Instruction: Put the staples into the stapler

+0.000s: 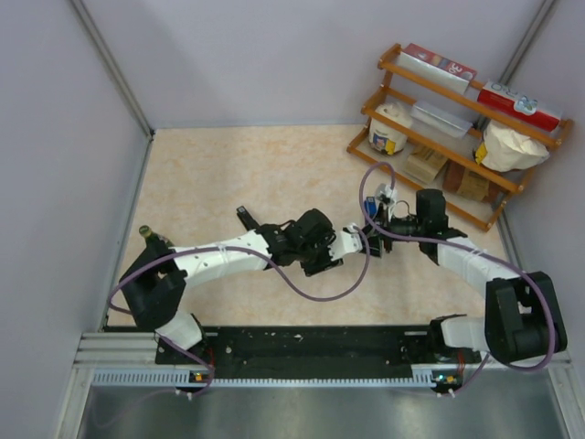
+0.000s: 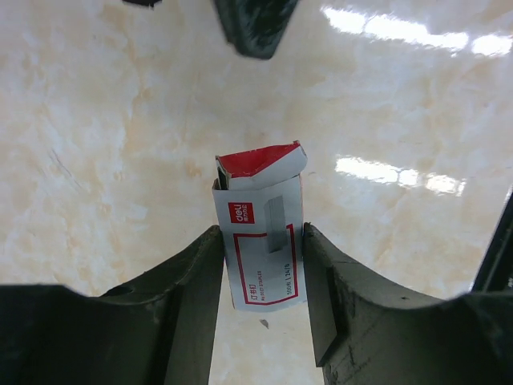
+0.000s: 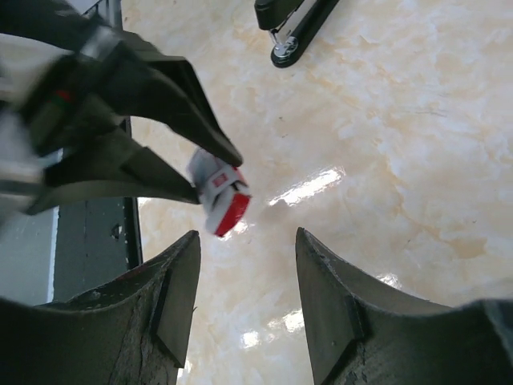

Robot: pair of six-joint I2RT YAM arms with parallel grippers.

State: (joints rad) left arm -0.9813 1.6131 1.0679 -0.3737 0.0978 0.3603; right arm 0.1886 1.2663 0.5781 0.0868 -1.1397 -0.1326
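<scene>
My left gripper (image 2: pixel 260 233) is shut on the small white staple box with red print (image 2: pixel 260 241) and holds it above the table. The box's red end flap is open. No loose staple strips show. In the top view the left gripper (image 1: pixel 353 241) meets my right gripper (image 1: pixel 377 240) near the table's middle. In the right wrist view my right gripper (image 3: pixel 247 241) is open and empty, with the box (image 3: pixel 220 192) just beyond its fingertips, pinched by the left fingers (image 3: pixel 192 136). The black stapler (image 1: pixel 247 218) lies behind the left arm and shows far off in the right wrist view (image 3: pixel 292 28).
A wooden shelf (image 1: pixel 457 119) with tubs, boxes and bags stands at the back right. A black rail (image 1: pixel 302 343) runs along the near edge. Grey walls close in the left, back and right sides. A purple cable (image 1: pixel 311 291) hangs under the left arm.
</scene>
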